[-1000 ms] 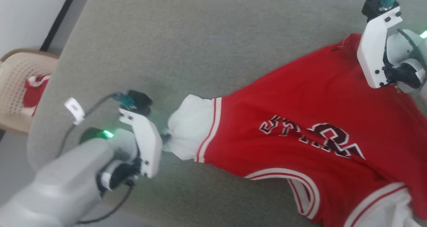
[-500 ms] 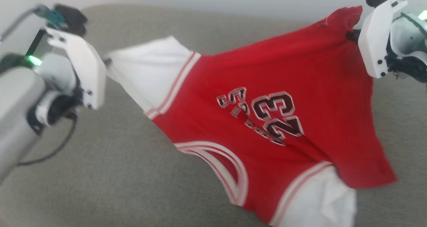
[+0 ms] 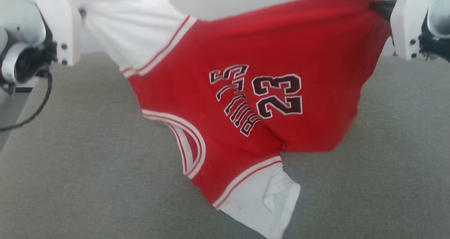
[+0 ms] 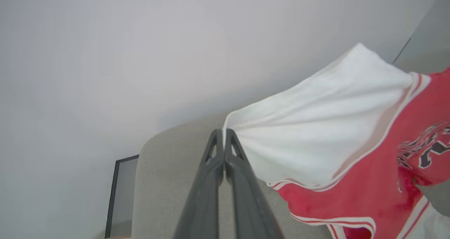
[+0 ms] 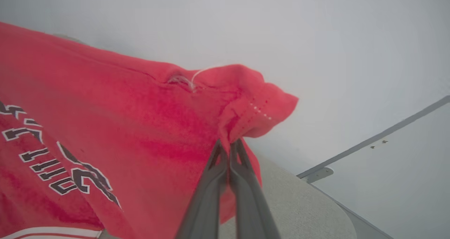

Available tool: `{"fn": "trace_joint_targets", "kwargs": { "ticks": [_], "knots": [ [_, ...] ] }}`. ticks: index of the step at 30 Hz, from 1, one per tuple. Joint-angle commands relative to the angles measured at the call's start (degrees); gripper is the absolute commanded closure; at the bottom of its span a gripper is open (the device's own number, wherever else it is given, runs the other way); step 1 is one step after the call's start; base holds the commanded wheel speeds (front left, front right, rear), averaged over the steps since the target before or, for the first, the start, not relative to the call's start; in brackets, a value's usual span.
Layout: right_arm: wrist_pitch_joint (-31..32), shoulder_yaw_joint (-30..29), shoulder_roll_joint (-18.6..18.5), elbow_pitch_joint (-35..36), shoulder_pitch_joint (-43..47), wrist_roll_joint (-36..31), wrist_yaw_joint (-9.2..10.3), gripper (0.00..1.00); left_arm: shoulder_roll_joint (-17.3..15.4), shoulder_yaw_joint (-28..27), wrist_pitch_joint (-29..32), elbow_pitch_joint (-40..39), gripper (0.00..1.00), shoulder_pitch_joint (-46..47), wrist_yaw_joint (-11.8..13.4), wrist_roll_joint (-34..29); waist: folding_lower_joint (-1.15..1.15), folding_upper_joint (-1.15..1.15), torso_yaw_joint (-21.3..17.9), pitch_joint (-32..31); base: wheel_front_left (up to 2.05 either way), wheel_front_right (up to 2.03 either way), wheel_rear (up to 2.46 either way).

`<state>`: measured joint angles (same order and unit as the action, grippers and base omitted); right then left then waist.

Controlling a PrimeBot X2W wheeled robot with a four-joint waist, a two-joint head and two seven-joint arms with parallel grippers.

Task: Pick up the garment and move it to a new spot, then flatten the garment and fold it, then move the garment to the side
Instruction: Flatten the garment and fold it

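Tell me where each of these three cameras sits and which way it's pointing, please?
Left wrist view: on the left wrist, looking along the shut left gripper at the white sleeve it pinches.
Right wrist view: on the right wrist, looking along the shut right gripper at the red corner it pinches.
Head view: on the head, looking down at the garment stretched over the grey table; both grippers at the top corners.
Shared: head and right wrist views both show the black lettering.
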<state>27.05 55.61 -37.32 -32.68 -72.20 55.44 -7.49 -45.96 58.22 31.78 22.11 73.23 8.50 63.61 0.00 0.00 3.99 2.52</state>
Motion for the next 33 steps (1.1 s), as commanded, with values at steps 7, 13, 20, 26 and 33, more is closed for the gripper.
{"fn": "trace_joint_targets", "kwargs": {
  "ticks": [7,13,20,26,33],
  "knots": [
    [-7.72,-3.60,4.55,-8.46,-4.90,-4.58,0.00,1.00,6.12,-1.86,-8.29,9.96,1.00,9.03,-2.77,-4.73,0.00,0.00,-0.93,5.70,0.00,0.00,0.00],
    [-21.36,-8.77,10.47,-20.51,-13.09,-13.12,0.00,1.00,11.72,-3.98,-20.65,20.87,1.00,20.64,-4.06,-10.32,0.00,0.00,-1.78,12.24,0.00,0.00,0.00],
    [-38.41,-14.22,15.72,-34.15,-22.67,-23.70,0.00,1.00,15.95,-5.99,-37.64,30.49,1.00,32.68,-4.33,-15.65,0.00,0.00,-2.08,17.45,0.00,0.00,0.00],
    [-41.76,-15.37,18.45,-39.11,-22.17,-28.65,0.00,1.00,18.59,-5.79,-43.61,36.48,1.00,33.16,-8.84,-15.65,0.00,0.00,-1.12,18.60,0.00,0.00,0.00],
    [-38.46,-13.90,19.69,-40.25,-13.05,-26.89,0.00,1.00,20.79,-3.12,-38.85,42.81,1.00,23.31,-14.69,-13.22,0.00,0.00,0.31,16.41,0.00,0.00,0.00]
  ]
}}
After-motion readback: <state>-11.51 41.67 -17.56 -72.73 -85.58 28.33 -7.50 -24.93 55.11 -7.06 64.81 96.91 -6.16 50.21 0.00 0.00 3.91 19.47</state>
